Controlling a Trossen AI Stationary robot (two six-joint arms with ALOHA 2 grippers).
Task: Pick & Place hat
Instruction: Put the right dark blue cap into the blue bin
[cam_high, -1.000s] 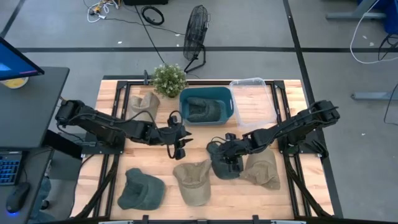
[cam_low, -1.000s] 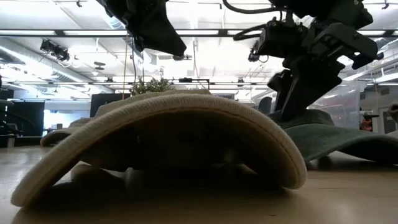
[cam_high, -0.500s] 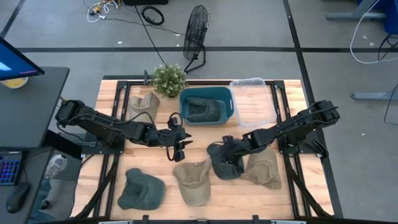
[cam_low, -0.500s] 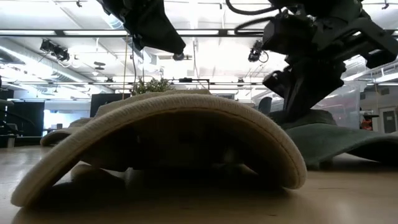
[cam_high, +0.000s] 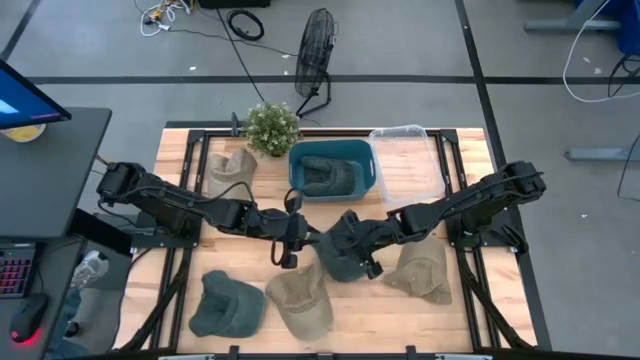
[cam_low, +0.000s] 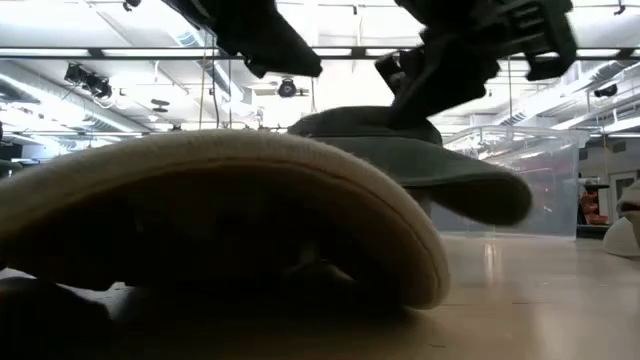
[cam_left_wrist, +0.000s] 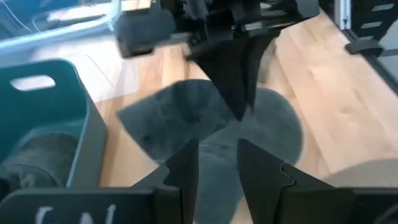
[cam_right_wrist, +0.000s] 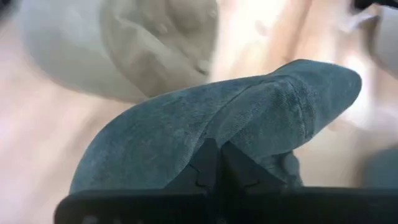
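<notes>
Fingers of the right gripper (cam_high: 352, 243) are closed tight on a fold in the crown of the dark green fabric cap (cam_high: 340, 256), pinching the cloth so the cap hangs lifted off the wooden table (cam_high: 470, 310), as the low view confirms. Directly ahead of them, the left gripper (cam_left_wrist: 217, 163) stands with fingers slightly parted, holding nothing, its tips at the cap's edge, seemingly placed to receive or steady it. Beyond the fingers lies a tan cap (cam_high: 300, 295), nearest the lifted one. Farther off, the teal plastic bin (cam_high: 366, 172), already holding one cap, appears the likely destination.
</notes>
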